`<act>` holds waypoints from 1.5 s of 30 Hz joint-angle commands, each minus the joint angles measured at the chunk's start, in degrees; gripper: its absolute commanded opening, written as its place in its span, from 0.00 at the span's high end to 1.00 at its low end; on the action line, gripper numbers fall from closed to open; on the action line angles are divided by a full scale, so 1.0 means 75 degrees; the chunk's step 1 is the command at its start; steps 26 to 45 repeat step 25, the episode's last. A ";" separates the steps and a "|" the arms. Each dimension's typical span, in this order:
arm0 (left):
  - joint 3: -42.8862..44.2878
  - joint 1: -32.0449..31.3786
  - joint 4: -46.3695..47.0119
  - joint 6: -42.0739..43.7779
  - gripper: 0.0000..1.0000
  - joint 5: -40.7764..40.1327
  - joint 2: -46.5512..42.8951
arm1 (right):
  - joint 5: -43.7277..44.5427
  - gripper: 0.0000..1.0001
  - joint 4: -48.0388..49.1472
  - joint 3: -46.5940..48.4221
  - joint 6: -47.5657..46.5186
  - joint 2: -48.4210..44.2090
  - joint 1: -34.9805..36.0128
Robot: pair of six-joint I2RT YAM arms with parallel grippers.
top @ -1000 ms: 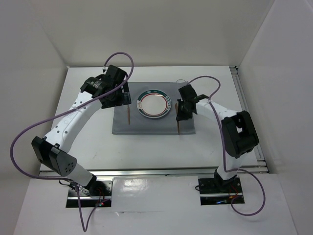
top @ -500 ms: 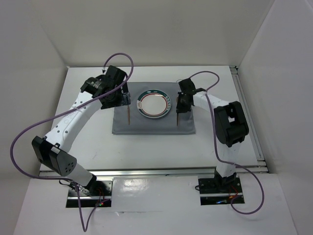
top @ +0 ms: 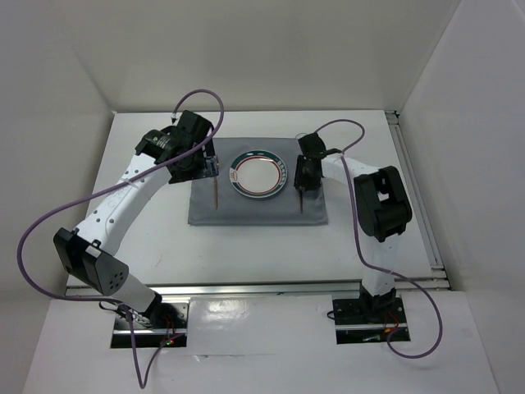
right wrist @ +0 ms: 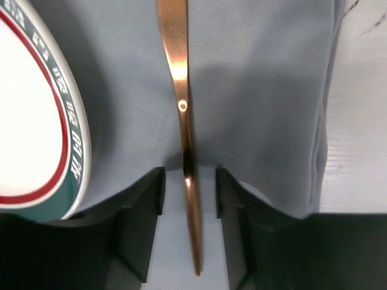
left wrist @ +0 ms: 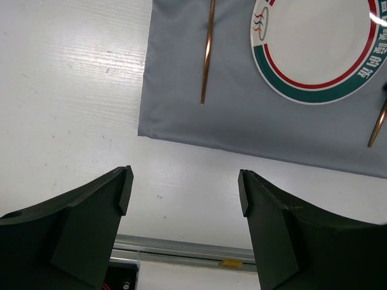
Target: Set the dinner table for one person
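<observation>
The white dinner table (top: 148, 213) carries a grey cloth (top: 246, 209) with a white plate (top: 257, 173) rimmed in green and red. One copper utensil (top: 216, 190) lies on the cloth left of the plate and another (top: 301, 199) lies right of it. My right gripper (top: 302, 176) is low over the right utensil (right wrist: 184, 121), with its fingers (right wrist: 142, 223) apart on either side of the handle and a gap showing on both sides. My left gripper (top: 207, 164) is open and empty (left wrist: 184, 187) above the table, near the left utensil (left wrist: 207, 54).
White walls enclose the table on three sides. A metal rail (top: 246, 287) runs along the near edge and another (top: 414, 189) along the right. Purple cables loop above both arms. In the right wrist view the cloth's right edge (right wrist: 323, 121) meets bare table (right wrist: 363, 90).
My right gripper has shifted slightly left and farther back beside the plate, and its elbow has swung in. The right utensil has slid a little farther back. My left arm has barely moved.
</observation>
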 commanded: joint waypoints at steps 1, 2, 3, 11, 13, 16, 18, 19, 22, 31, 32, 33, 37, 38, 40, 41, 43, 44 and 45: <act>0.0016 0.0036 0.0016 -0.0114 0.11 0.0086 -0.0095 | 0.0212 0.49 0.0227 0.0241 -0.0223 -0.0558 -0.0023; 0.0016 0.0036 0.0085 -0.0114 0.11 0.0087 -0.0095 | 0.0212 0.46 0.0227 0.0241 -0.0223 -0.0641 -0.0023; 0.0016 0.0036 0.0086 -0.0114 0.11 0.0087 -0.0095 | 0.0212 0.45 0.0157 0.0323 -0.0316 -0.0734 -0.0023; 0.0168 0.0036 0.0156 -0.0044 0.11 0.0157 -0.0095 | 0.0810 0.12 -0.0710 0.0253 -0.0458 -0.2526 -0.0256; 0.0168 0.0036 0.0156 -0.0044 0.11 0.0157 -0.0176 | 0.0973 0.04 -0.1060 0.0149 -0.0295 -0.2936 -0.0548; 0.0099 0.0036 0.0239 0.0026 0.11 0.0227 -0.0271 | 0.1441 0.00 -0.1459 -0.0237 0.0058 -0.3722 -0.0877; 0.0028 0.0036 0.0378 0.0026 0.11 0.0309 -0.0353 | 0.1629 0.00 -0.1741 -0.0449 0.0152 -0.4308 -0.0971; -0.0042 0.0036 0.0379 0.0026 0.11 0.0309 -0.0469 | 0.1711 0.00 -0.1811 -0.0543 0.0152 -0.4495 -0.0972; -0.0194 0.0036 0.0613 0.0096 0.11 0.0414 -0.0668 | 0.1876 0.00 -0.1987 -0.0906 0.0152 -0.5152 -0.1124; -0.0277 0.0036 0.0976 0.0097 0.11 0.0648 -0.0902 | 0.1876 0.00 -0.1988 -0.1281 0.0152 -0.5703 -0.1217; -0.0277 0.0036 0.0976 0.0097 0.11 0.0648 -0.0902 | 0.1876 0.00 -0.1988 -0.1281 0.0152 -0.5703 -0.1217; -0.0277 0.0036 0.0976 0.0097 0.11 0.0648 -0.0902 | 0.1876 0.00 -0.1988 -0.1281 0.0152 -0.5703 -0.1217; -0.0277 0.0036 0.0976 0.0097 0.11 0.0648 -0.0902 | 0.1876 0.00 -0.1988 -0.1281 0.0152 -0.5703 -0.1217; -0.0277 0.0036 0.0976 0.0097 0.11 0.0648 -0.0902 | 0.1876 0.00 -0.1988 -0.1281 0.0152 -0.5703 -0.1217; -0.0277 0.0036 0.0976 0.0097 0.11 0.0648 -0.0902 | 0.1876 0.00 -0.1988 -0.1281 0.0152 -0.5703 -0.1217; -0.0277 0.0036 0.0976 0.0097 0.11 0.0648 -0.0902 | 0.1876 0.00 -0.1988 -0.1281 0.0152 -0.5703 -0.1217; -0.0277 0.0036 0.0976 0.0097 0.11 0.0648 -0.0902 | 0.1876 0.00 -0.1988 -0.1281 0.0152 -0.5703 -0.1217; -0.0277 0.0036 0.0976 0.0097 0.11 0.0648 -0.0902 | 0.1876 0.00 -0.1988 -0.1281 0.0152 -0.5703 -0.1217; -0.0277 0.0036 0.0976 0.0097 0.11 0.0648 -0.0902 | 0.1876 0.00 -0.1988 -0.1281 0.0152 -0.5703 -0.1217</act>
